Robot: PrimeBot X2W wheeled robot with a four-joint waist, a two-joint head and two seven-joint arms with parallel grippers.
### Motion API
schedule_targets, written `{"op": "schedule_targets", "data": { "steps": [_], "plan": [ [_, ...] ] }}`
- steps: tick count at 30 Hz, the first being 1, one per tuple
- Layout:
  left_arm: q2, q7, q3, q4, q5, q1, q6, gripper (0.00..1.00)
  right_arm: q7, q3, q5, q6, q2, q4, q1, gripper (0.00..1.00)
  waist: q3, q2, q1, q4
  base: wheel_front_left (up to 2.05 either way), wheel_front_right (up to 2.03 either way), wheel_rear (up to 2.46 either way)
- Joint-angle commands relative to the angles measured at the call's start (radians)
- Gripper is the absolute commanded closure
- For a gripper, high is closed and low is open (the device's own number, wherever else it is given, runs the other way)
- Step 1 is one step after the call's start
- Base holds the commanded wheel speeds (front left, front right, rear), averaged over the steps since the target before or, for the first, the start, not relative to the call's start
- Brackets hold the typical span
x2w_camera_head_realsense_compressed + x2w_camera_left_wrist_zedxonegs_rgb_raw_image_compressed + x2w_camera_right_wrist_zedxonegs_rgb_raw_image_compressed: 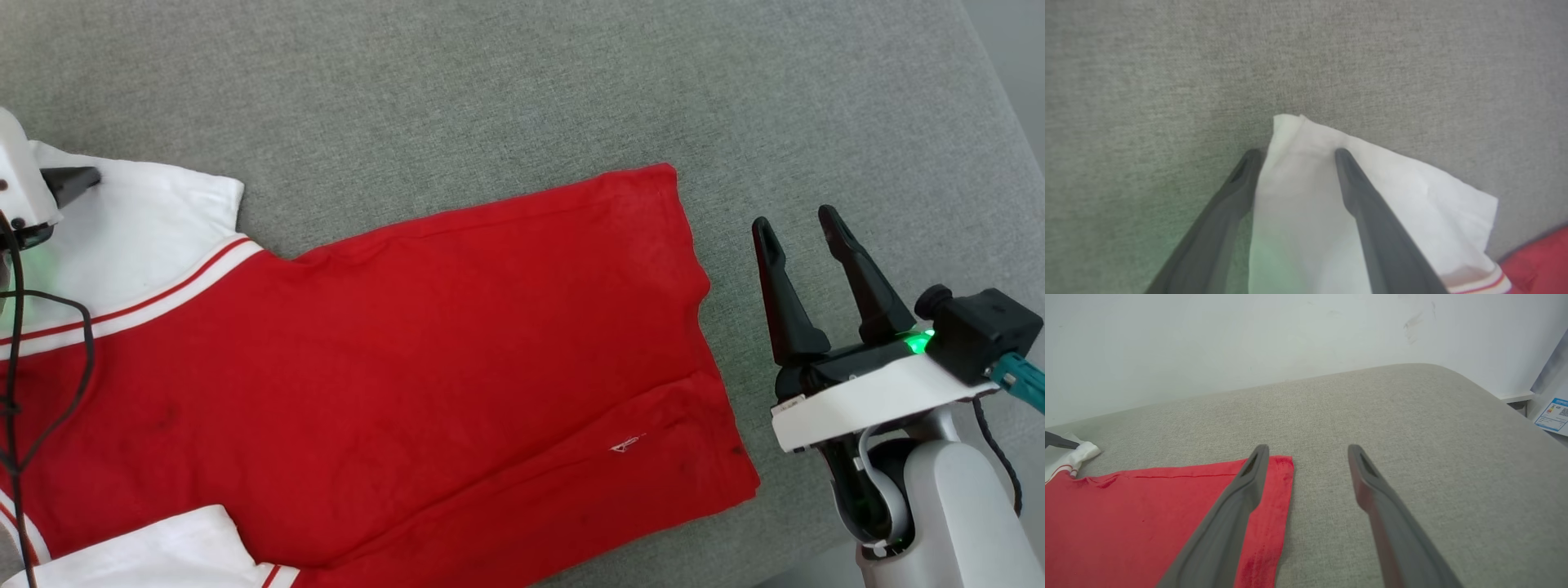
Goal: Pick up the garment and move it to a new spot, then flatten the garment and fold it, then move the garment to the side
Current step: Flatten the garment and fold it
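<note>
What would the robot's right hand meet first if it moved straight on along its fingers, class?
Most likely the bare grey cushion: the open right hand points just past the red hem of the garment. Depth is unclear, so it might skim above the cushion towards the white wall.

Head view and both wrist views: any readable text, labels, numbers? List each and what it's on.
Nothing legible in any view.
sticker, at the right edge of the right wrist view: blue-and-white print, too small to read.
white mark, on the red garment in the head view: too small to read.
</note>
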Motion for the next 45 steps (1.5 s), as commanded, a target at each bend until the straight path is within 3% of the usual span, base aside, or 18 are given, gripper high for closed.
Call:
{"op": "schedule_targets", "data": {
  "steps": [1,7,15,28,37,38,39,40,45],
  "plan": [
    [-0.035,0.026,-0.036,0.034,-0.008,0.069,0.008,1.00,0.000,0.002,0.008,0.000,-0.001,0.006,-0.023,0.00,0.002,0.0000,0.0000,-0.001,0.00,0.00,0.00],
    [-0.043,-0.039,-0.025,0.011,0.001,0.067,0.004,1.00,0.037,0.014,0.072,0.000,-0.028,0.052,-0.036,0.00,-0.021,0.0000,0.0000,0.014,0.00,0.00,0.00],
    [-0.055,-0.156,0.007,-0.045,0.004,0.012,-0.026,1.00,0.172,0.015,0.214,0.000,-0.110,0.209,-0.122,0.00,-0.058,0.0000,0.0000,0.079,0.00,0.00,0.00],
    [-0.121,-0.243,-0.045,-0.164,0.032,-0.015,-0.082,1.00,0.558,0.098,0.345,0.000,-0.245,0.438,-0.394,0.00,-0.033,0.0000,0.0000,0.232,0.00,0.00,0.00],
    [-0.152,-0.285,-0.071,-0.197,0.035,0.002,-0.110,1.00,0.789,0.191,0.350,0.000,-0.254,0.578,-0.450,0.00,-0.013,0.0000,0.0000,0.283,0.00,0.00,0.00],
    [-0.154,-0.289,-0.073,-0.195,0.033,0.006,-0.113,1.00,0.818,0.194,0.354,0.000,-0.250,0.594,-0.446,0.58,-0.016,0.0000,0.0000,0.285,0.00,0.00,0.00],
    [-0.156,-0.292,-0.072,-0.193,0.031,0.009,-0.114,1.00,0.838,0.197,0.352,0.000,-0.248,0.603,-0.443,0.73,-0.019,0.0000,0.0000,0.287,0.00,0.00,0.00],
    [-0.157,-0.294,-0.073,-0.190,0.031,0.012,-0.116,1.00,0.855,0.198,0.352,0.000,-0.246,0.610,-0.442,1.00,-0.024,0.0000,0.0000,0.290,0.00,0.00,0.00],
    [-0.159,-0.334,-0.067,-0.180,0.032,0.032,-0.126,1.00,0.823,0.174,0.329,0.000,-0.269,0.567,-0.471,1.00,-0.056,0.0000,0.0000,0.297,0.00,0.00,0.00]
  ]
}}
